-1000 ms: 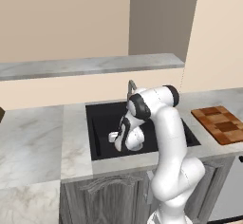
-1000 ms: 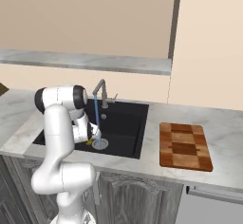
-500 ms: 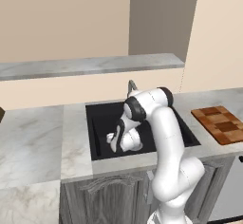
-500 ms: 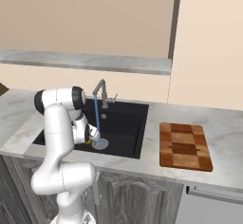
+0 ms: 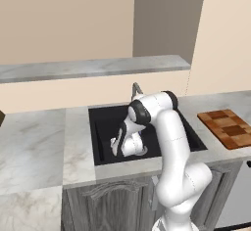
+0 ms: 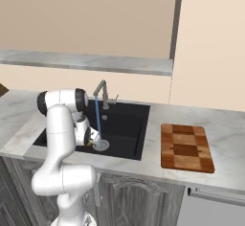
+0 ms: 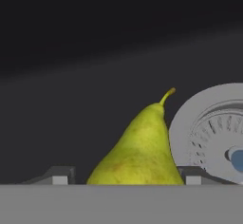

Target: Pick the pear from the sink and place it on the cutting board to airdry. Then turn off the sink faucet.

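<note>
Black rectangular sink basin (image 5: 105,127): gripper (image 7: 123,180) low inside, straddling the yellow-green pear (image 7: 140,149). Jaws flank the fruit; whether they grip it I cannot tell. Silver drain ring (image 7: 209,133) beside it.

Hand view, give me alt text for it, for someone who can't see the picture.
A yellow-green pear fills the lower middle of the frame, between the pincer's two finger tips, which stand on either side of its wide base. It lies on the black sink floor, its stem pointing up and right beside the round silver drain ring.

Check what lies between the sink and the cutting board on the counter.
In the right base view, a bare strip of marble counter separates the sink from the cutting board; nothing rests on it.
</note>
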